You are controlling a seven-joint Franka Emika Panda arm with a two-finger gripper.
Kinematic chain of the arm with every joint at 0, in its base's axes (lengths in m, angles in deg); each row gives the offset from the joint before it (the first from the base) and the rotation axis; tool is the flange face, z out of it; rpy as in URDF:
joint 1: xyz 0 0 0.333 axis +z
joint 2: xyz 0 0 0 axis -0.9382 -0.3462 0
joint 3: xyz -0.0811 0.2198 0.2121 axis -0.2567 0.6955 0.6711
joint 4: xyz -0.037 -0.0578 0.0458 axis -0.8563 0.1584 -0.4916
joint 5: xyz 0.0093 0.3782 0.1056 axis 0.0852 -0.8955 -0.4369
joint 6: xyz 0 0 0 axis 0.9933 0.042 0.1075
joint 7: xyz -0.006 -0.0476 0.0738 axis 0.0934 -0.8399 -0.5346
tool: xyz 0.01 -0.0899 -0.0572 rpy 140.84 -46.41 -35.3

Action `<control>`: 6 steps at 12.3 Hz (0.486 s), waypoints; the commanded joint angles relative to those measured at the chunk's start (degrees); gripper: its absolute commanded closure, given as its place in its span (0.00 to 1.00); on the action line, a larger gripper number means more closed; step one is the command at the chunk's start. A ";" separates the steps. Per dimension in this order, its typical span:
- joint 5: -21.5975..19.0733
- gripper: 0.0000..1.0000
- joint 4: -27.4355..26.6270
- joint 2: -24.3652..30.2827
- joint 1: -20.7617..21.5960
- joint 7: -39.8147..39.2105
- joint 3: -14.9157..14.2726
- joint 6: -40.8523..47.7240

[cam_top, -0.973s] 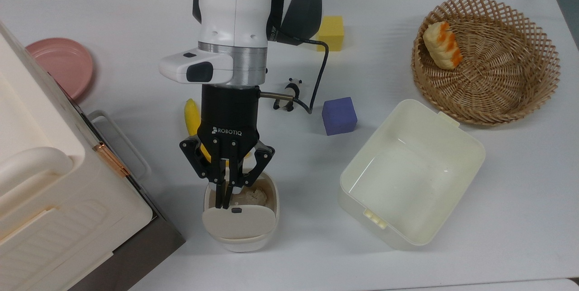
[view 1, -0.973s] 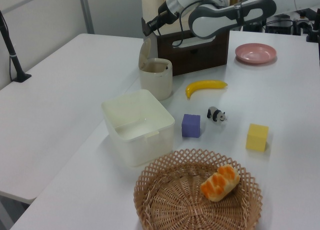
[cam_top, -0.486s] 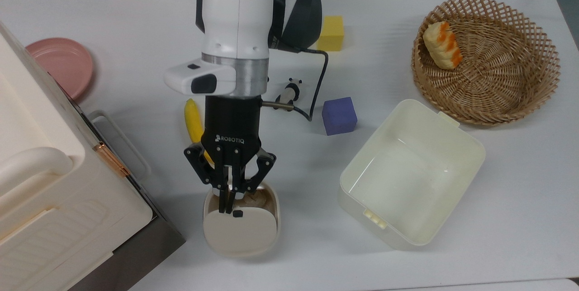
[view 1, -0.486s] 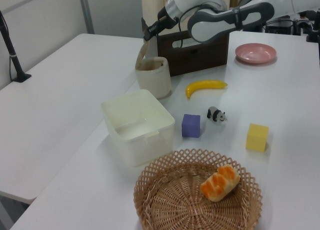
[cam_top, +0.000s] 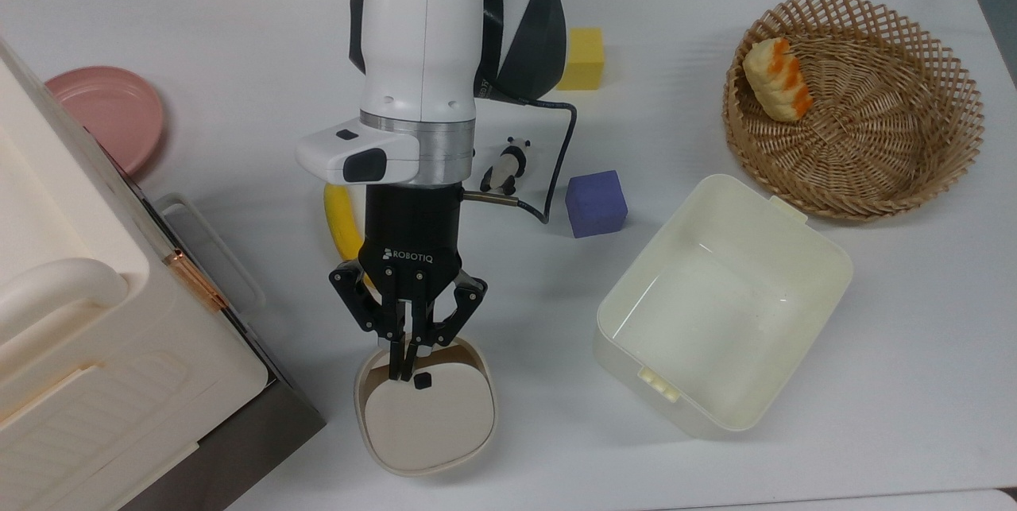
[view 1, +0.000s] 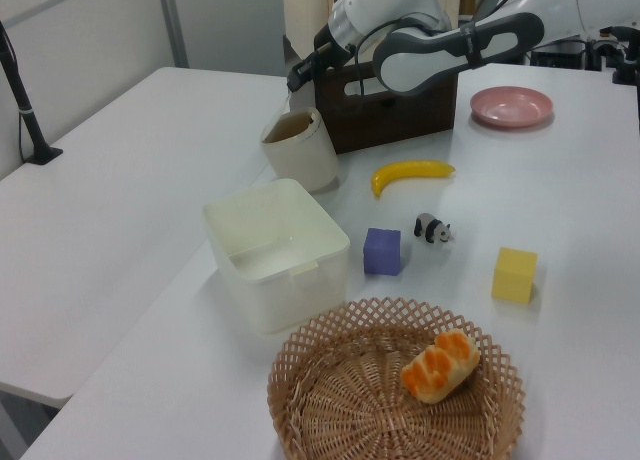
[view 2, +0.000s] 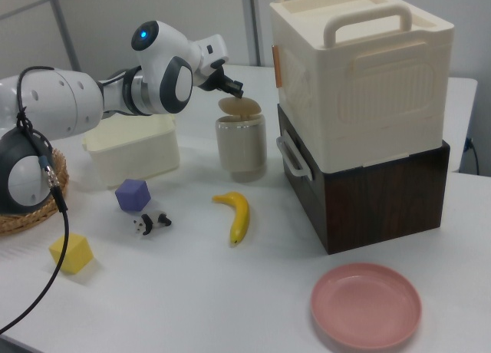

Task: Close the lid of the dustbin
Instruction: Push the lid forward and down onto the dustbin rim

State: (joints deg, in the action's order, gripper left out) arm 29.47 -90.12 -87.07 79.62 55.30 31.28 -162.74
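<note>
The small cream dustbin [cam_top: 367,423] stands near the top view's lower edge, beside the big storage box. Its beige lid [cam_top: 429,420] still stands open, with the black square mark [cam_top: 423,381] toward the arm. My gripper [cam_top: 403,370] is nearly shut, its fingertips close together and pressing on the lid's edge right beside that mark. In the left view the dustbin [view 1: 300,160] leans a little to the left view's left under my gripper [view 1: 293,83]. In the right view the lid [view 2: 240,106] stands open above the dustbin [view 2: 240,147], with my gripper [view 2: 235,88] at its rim.
A white storage box [cam_top: 71,336] on a dark base stands close on the top view's left. A large cream tub [cam_top: 826,257] is on the right, with a purple cube [cam_top: 596,203], panda figure [cam_top: 505,164], banana [cam_top: 340,221], yellow cube [cam_top: 582,58], basket [cam_top: 874,169] and pink plate [cam_top: 107,114] farther off.
My gripper has moved down, pushing on the lid, which is still open. The dustbin has tipped and shifted slightly toward the top view's lower edge.
</note>
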 commanded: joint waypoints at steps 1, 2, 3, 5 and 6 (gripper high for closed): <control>0.05 0.90 -1.37 1.60 0.40 -0.98 -0.81 -0.96; -0.04 0.90 -1.37 2.04 0.40 -0.98 -0.81 -0.96; -0.04 0.90 -1.46 2.57 0.23 -0.98 -0.81 -0.96; 0.05 0.90 -2.69 3.71 -0.74 -1.07 -0.81 -0.96; -0.13 0.90 -2.69 3.98 -1.09 -1.85 -0.81 -0.96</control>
State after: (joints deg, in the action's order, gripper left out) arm 29.47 -89.75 -85.59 78.88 55.29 30.89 -162.78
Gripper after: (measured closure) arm 0.894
